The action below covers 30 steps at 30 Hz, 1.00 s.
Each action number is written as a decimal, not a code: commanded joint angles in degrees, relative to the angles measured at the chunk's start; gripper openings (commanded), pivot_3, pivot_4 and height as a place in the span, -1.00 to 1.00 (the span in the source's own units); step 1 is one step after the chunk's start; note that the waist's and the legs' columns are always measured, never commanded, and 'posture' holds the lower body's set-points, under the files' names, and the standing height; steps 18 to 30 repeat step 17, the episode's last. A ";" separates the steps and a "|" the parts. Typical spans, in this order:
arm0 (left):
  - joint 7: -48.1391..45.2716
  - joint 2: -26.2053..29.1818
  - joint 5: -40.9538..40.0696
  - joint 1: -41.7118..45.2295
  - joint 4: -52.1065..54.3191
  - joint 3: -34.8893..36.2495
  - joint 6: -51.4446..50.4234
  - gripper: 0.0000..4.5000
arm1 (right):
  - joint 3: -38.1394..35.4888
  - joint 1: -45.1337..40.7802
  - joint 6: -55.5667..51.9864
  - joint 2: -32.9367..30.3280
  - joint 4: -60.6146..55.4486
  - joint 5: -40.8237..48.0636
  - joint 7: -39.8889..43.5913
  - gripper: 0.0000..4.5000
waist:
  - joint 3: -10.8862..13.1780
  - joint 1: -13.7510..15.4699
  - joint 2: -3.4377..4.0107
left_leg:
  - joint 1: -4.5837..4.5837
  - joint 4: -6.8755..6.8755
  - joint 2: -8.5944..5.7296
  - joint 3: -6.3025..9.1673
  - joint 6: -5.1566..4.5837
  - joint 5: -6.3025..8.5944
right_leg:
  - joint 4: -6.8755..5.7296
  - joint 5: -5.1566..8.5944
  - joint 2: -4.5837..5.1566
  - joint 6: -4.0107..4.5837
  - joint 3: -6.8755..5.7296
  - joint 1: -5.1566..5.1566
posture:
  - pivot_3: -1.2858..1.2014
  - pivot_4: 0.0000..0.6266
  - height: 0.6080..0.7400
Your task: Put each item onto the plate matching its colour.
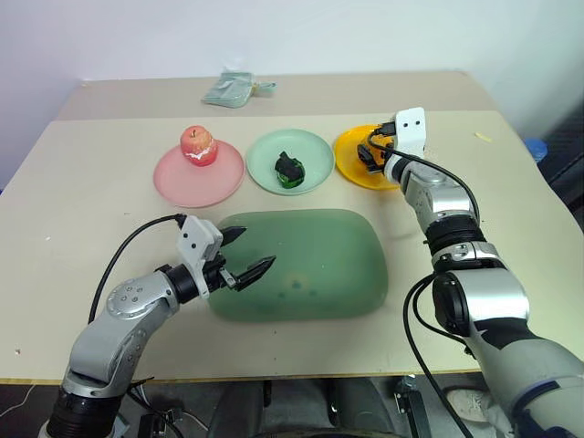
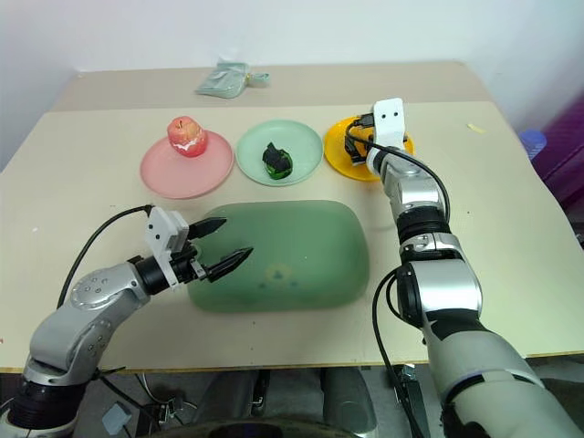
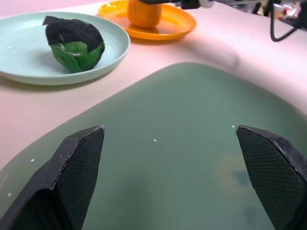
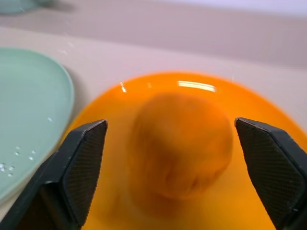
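A red-pink apple (image 1: 198, 144) stands on the pink plate (image 1: 173, 187). The dark green-black lump (image 1: 289, 168) lies on the mint green plate (image 1: 315, 151). An orange-yellow fruit (image 4: 180, 143) sits on the yellow-orange plate (image 4: 158, 81), between the fingers of my right gripper (image 4: 169, 123), which is open, with a gap on each side of the fruit. From the head views that gripper (image 1: 372, 151) reaches level over the yellow-orange plate (image 1: 349, 160) and covers the fruit. My left gripper (image 1: 255, 248) hangs open over the near left part of the dark green tray, holding nothing.
A large dark green tray (image 1: 310, 265) lies in front of the three plates, near the table's front edge. A pale green cloth wad (image 1: 228, 88) sits at the far side of the table. Bare tabletop extends to the far right and far left.
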<state>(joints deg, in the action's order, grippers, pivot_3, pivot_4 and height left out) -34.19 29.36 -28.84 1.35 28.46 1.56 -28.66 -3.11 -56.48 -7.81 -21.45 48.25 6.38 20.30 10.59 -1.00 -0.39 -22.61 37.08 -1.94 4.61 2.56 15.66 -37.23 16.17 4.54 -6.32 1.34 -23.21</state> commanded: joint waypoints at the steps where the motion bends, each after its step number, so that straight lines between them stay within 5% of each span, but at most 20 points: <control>1: 2.05 0.32 0.95 -1.29 0.42 5.71 2.91 1.00 | 0.68 10.93 2.17 -6.48 -17.13 2.76 14.31 0.98 | -0.01 0.34 -0.01 | 0.00 -0.01 -0.01 0.01 -0.01 0.01 | 0.01 0.00 0.01 0.00 0.00 0.00 | 0.03 -0.52 1.00; 8: 3.80 5.03 5.89 -6.86 -10.62 19.79 8.43 1.00 | -7.17 37.34 -5.84 -21.22 -35.60 11.65 30.62 0.98 | -0.02 -0.04 0.05 | 0.12 0.03 -0.02 -0.01 -0.13 0.07 | 0.01 0.01 0.05 -0.01 0.00 0.14 | 0.03 -0.52 1.00; 12: 2.82 6.34 6.02 -10.42 -14.83 25.25 11.06 1.00 | -12.02 43.94 -8.91 -24.58 -37.61 15.10 32.85 0.98 | 0.00 -0.55 0.08 | 0.21 -0.01 0.13 -0.13 -0.16 0.09 | 0.01 0.01 -0.05 0.00 0.09 0.15 | 0.03 -0.52 1.00; 30: 2.99 5.68 5.54 -12.60 -15.95 28.64 11.88 1.00 | -13.38 44.65 -10.17 -24.52 -38.54 15.41 32.13 0.98 | -0.01 -0.02 0.07 | 0.28 0.05 0.32 -0.14 -0.16 0.10 | 0.03 0.01 -0.05 -0.01 0.06 0.29 | 0.03 -0.52 1.00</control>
